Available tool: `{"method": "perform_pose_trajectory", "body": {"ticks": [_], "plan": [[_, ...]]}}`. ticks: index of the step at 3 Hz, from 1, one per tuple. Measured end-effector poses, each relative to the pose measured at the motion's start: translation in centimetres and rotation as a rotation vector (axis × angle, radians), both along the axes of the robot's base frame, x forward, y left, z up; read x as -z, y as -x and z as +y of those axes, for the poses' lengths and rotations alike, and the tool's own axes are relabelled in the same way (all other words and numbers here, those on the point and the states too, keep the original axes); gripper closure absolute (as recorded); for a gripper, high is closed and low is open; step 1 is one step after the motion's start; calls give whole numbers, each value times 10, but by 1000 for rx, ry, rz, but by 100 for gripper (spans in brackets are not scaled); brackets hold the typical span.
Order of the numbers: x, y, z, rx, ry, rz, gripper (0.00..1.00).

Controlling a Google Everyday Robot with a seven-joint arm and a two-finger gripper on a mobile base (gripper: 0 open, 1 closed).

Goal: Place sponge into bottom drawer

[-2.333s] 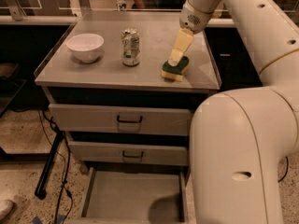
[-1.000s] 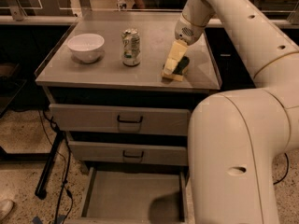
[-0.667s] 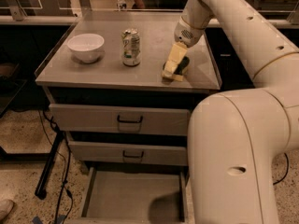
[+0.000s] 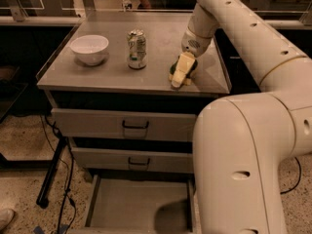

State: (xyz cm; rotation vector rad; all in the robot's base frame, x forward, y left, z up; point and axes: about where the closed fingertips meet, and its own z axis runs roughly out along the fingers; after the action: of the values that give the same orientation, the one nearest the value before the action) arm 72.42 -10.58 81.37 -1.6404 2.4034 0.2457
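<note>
Most of the job is left to do. At the left of the bench [image 4: 112, 77] sits a white bowl [image 4: 89, 48], and just right of it a drinks can [image 4: 137, 49] stands upright; neither has any part in this. Below, the two upper drawers [image 4: 127, 125] are shut, while the bottom drawer [image 4: 139, 204] is pulled out with its grey floor bare, so it looks ready to receive something.

Further right, near the bench's front edge, lies the sponge [image 4: 174, 84], on the bench top and nowhere near the drawer. The gripper [image 4: 180, 74] is down right on it, tilted, reaching in from the far side. Whether it has closed on the sponge or only rests against it, I cannot tell. I judge the step in hand to be the pick-up, with the lift, the carry down and the release all to come.

The robot's pale arm [image 4: 243, 145] fills the right side, hiding the upper drawers' right ends. That drawer's front is cut off by the frame.
</note>
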Motion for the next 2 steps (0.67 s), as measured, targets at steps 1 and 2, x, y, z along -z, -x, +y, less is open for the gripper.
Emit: {"method": "perform_pose_trajectory", "body": {"ticks": [1, 2], "plan": [[0, 0, 0, 0, 0, 0, 26], [0, 0, 0, 0, 0, 0, 51]]}}
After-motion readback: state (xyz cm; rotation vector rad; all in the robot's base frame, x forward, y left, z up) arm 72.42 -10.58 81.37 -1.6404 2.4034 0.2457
